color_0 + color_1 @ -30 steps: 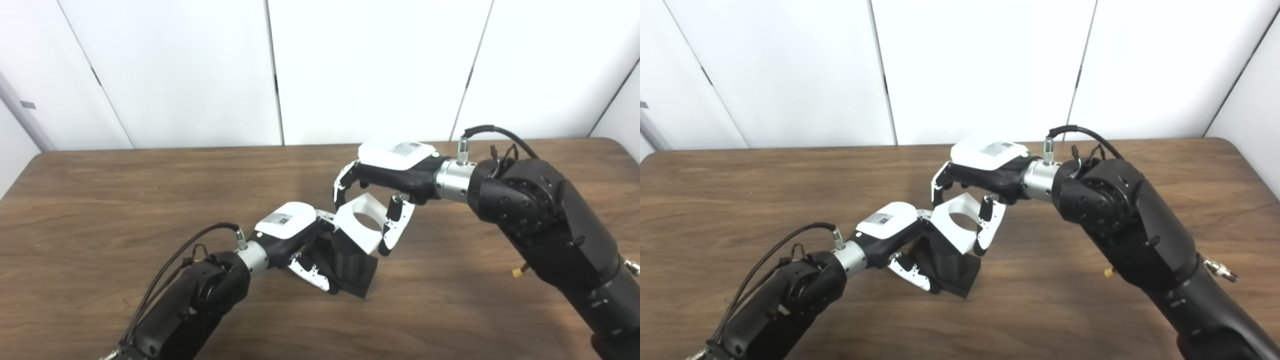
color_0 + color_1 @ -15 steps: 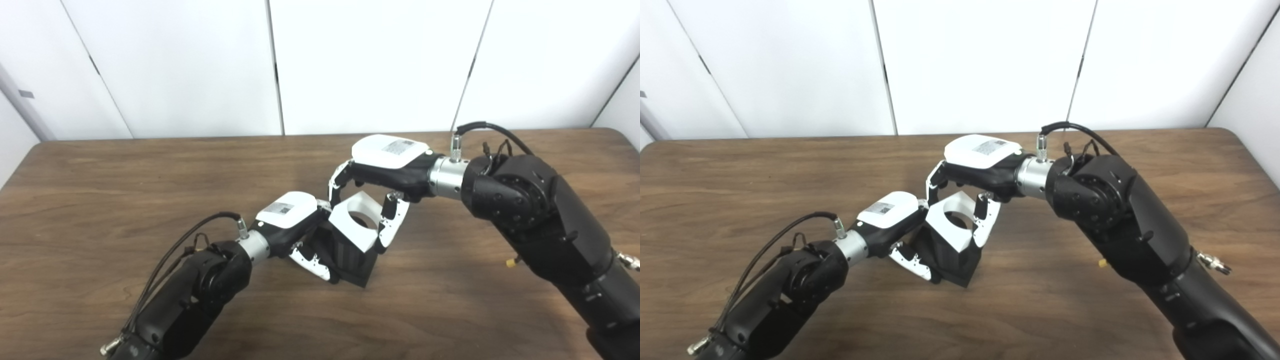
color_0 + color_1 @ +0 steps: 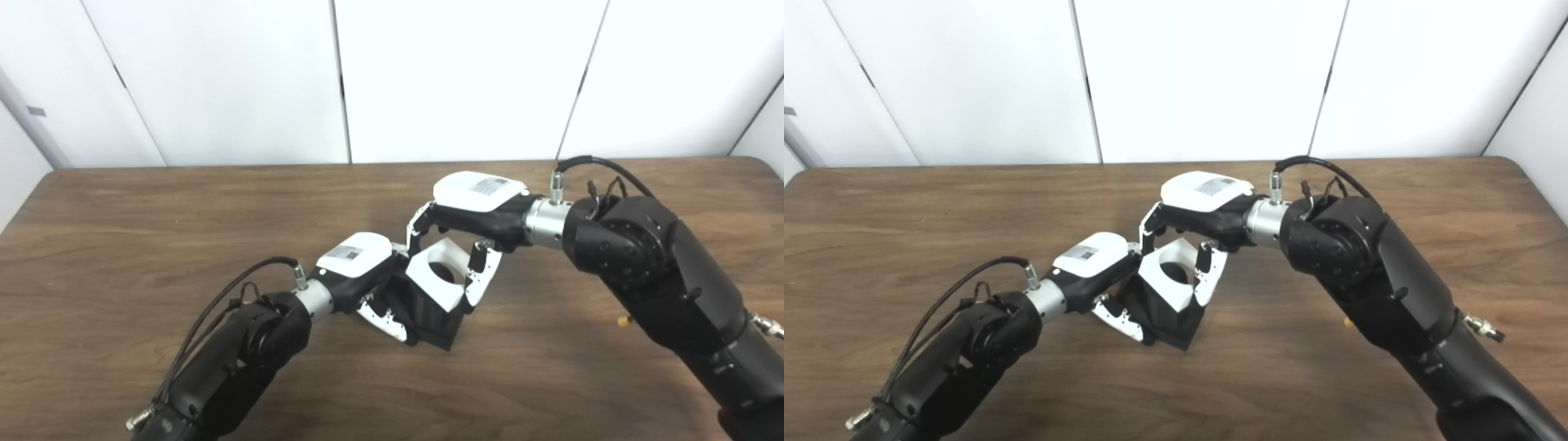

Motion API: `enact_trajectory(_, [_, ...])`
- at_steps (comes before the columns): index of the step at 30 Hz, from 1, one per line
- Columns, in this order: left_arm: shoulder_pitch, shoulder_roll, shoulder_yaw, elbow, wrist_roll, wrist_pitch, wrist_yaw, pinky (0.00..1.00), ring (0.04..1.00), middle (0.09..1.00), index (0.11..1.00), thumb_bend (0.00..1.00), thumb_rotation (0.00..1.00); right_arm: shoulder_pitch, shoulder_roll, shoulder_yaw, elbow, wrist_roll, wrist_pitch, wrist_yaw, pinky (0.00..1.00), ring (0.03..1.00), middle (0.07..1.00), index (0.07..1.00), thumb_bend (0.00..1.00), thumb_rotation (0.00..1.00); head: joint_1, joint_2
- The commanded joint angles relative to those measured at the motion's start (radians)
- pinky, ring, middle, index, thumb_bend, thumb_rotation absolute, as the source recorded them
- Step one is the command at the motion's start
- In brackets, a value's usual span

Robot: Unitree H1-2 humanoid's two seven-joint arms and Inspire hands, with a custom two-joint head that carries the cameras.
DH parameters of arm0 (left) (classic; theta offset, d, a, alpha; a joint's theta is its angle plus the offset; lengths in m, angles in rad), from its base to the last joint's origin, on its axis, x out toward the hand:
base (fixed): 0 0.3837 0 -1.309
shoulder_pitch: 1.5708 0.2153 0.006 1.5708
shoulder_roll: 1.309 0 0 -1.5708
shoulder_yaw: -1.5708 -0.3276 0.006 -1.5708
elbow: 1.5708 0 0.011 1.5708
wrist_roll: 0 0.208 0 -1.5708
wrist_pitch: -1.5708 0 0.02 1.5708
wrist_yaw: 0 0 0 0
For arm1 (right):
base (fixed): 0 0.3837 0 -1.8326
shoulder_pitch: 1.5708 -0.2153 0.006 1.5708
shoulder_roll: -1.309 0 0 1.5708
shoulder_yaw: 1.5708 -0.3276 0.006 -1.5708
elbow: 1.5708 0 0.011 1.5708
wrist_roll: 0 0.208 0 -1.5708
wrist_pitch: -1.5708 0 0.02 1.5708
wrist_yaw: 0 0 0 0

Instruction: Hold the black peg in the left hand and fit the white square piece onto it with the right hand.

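White-backed left hand (image 3: 358,269) is clamped on the ribbed black plastic peg with square base (image 3: 432,315), fingers (image 3: 383,318) curled round its near-left side. Peg sits tilted, one base corner on the brown wood-grain surface (image 3: 122,245), near the middle. Right hand (image 3: 471,205), reaching in from the right, is closed on the white square plastic piece with round hole (image 3: 438,278): fingers at its far-left edge, thumb (image 3: 478,282) at its right edge. Piece lies tilted over the peg top; peg end shows dark inside the hole. How deep it is seated cannot be told.
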Motion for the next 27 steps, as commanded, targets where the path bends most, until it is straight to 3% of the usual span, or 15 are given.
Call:
enact_trajectory(1, [0.021,0.012,-0.034,0.038,0.032,0.045,-0.084,0.84,0.859,0.865,0.485,0.53,0.07,-0.024,0.008,-0.007,-0.005,0.000,-0.020,-0.026,0.66,0.764,0.740,0.477,0.52,0.13,-0.001,0.004])
enact_trajectory(27, [0.015,-0.005,-0.034,0.041,0.045,0.051,-0.084,0.85,0.863,0.864,0.484,0.53,0.07,-0.028,0.061,0.056,0.041,-0.029,-0.053,-0.019,0.68,0.770,0.742,0.479,0.52,0.13,0.007,0.009])
